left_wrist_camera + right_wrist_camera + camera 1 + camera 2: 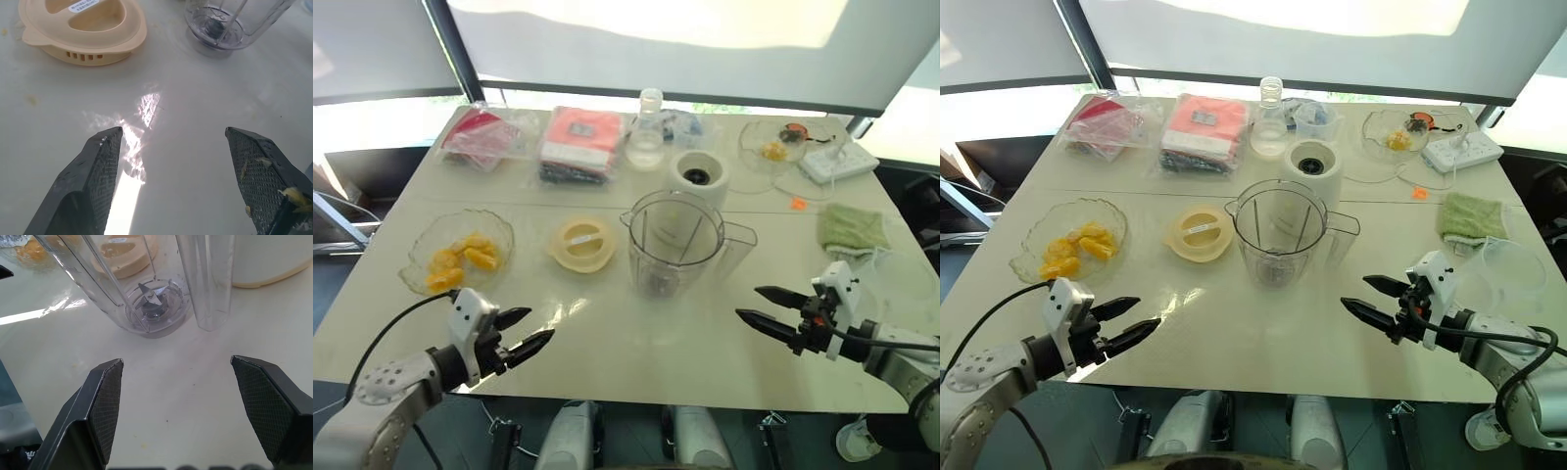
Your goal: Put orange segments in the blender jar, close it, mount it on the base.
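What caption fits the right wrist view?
Open right pincer faces the empty blender jar, blade visible at its bottom.

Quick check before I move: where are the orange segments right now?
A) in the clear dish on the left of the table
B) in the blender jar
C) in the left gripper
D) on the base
A: the orange segments lie in the clear dish on the table's left; the blender jar holds nothing but its blade, and the left gripper stands open with nothing in it.
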Tool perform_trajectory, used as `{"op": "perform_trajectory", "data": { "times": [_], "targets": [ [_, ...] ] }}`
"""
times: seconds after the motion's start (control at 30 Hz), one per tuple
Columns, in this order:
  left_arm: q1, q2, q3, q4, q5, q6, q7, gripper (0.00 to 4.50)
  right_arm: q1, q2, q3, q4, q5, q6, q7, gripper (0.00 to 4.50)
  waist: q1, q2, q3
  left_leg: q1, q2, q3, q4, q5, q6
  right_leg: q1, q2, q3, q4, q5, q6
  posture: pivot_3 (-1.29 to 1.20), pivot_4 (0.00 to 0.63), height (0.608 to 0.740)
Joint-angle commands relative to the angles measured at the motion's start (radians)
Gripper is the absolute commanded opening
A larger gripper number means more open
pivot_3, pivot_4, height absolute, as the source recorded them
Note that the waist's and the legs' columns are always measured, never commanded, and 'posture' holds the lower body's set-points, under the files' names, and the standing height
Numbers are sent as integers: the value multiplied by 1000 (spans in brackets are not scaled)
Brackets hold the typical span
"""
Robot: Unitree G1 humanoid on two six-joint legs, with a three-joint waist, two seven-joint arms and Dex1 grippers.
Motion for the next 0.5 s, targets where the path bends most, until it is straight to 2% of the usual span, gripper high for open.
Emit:
{"op": "perform_trajectory", "data": {
  "times": [0.03,0.17,0.5],
  "targets": [
    [3,11,2,0,7,-28,-24,3486,7,9,-22,-52,15,-9,-13,3668,-1,0,0,0,0,0,0,0,0,0,0,0,0,0,0,0,150,740],
    [30,41,-28,1,33,-53,-72,3486,32,18,-22,-73,14,-11,-29,3668,-1,0,0,-1,0,0,0,0,0,-1,0,0,0,0,0,0,150,740],
    [-34,15,-26,-4,-8,-15,-30,3486,60,22,-40,-115,33,4,-55,3668,0,0,0,-1,0,0,0,0,0,-1,0,0,0,0,0,0,150,740]
  ]
}}
